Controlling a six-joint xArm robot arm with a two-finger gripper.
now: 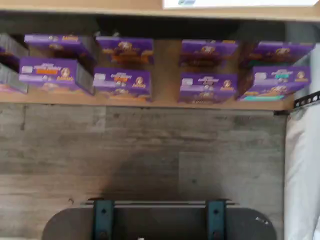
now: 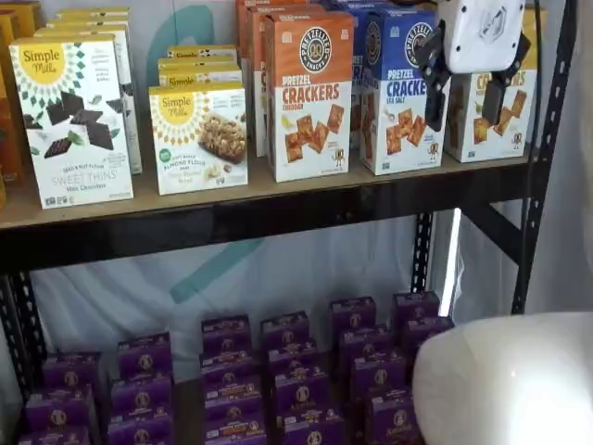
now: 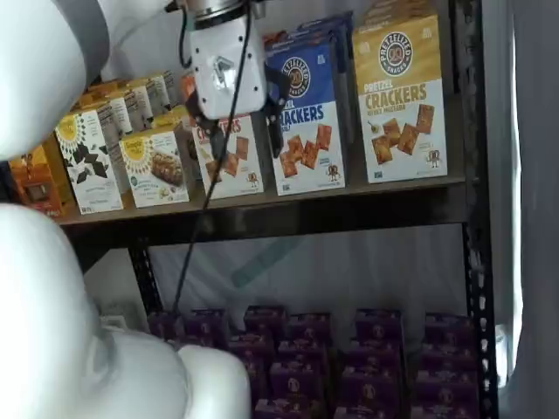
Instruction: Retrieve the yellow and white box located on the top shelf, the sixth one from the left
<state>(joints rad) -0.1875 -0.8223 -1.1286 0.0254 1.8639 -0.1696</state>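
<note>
Our gripper (image 2: 465,95) hangs in front of the top shelf (image 2: 259,218), its glossy white body ending in two black fingers (image 2: 435,100) that stand apart with nothing between them. We see the yellow and white box (image 3: 401,98) upright on that tan wooden board, at its far right end beside the black metal upright (image 3: 468,131); its cardboard face is yellow above, white below, printed with square brown crackers. Next to it on the shelf stand a blue cracker box (image 3: 306,118), then an orange "Pretzel Crackers" box (image 2: 309,95), then white Simple Mills boxes (image 2: 72,120). Below the shelf, rows of small purple boxes (image 2: 278,375) fill the lower level. From the wrist view we make out those purple boxes (image 1: 122,82) above grey wood-grain flooring (image 1: 140,150).
</note>
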